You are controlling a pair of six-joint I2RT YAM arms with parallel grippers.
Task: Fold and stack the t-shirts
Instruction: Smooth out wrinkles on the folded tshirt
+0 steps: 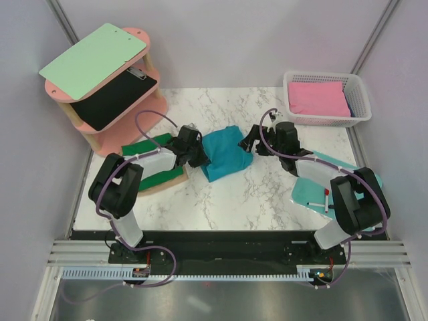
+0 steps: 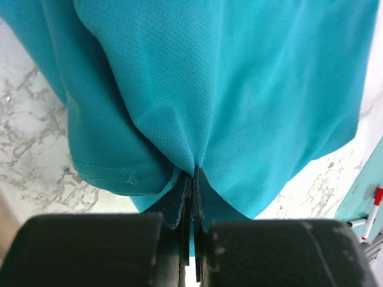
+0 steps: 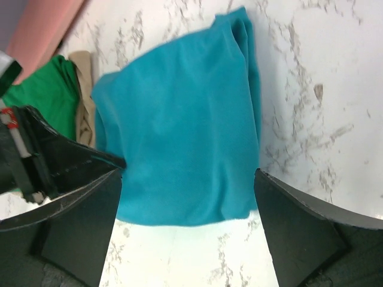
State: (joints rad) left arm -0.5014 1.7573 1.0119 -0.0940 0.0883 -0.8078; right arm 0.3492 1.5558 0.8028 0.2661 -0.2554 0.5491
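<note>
Top view first: the teal shirt (image 1: 226, 155) sits bunched in a rough folded lump about mid-table, on the marble table (image 1: 267, 194). The green shirt (image 1: 146, 147) is off to its left, lying flat near the foot of the pink shelf (image 1: 100, 128), with a tan layer (image 1: 167, 184) showing under its near edge. The left end effector (image 1: 200, 159) is right at the teal shirt's left edge. The right end effector (image 1: 253, 142) is just off the shirt's right side, not touching it as far as can be told from here. A mint clipboard (image 1: 93, 60) lies on top of the shelf, a white basket (image 1: 292, 80) with pink cloth (image 1: 317, 99) is at the far right corner, and a teal board (image 1: 304, 194) with a marker (image 1: 326, 200) lies under the right arm.

Left wrist view: the left end effector (image 2: 191, 179) is pinched tight on a fold of the teal shirt (image 2: 239, 89) – fabric puckers into the closed jaws. The table (image 2: 30, 131) shows on the left.

Right wrist view: the right end effector (image 3: 185, 176) is spread wide and holding nothing – the teal shirt (image 3: 185, 119) lies on the table (image 3: 311, 89) beyond its fingers, with the green shirt (image 3: 42, 95) past its far-left edge.
</note>
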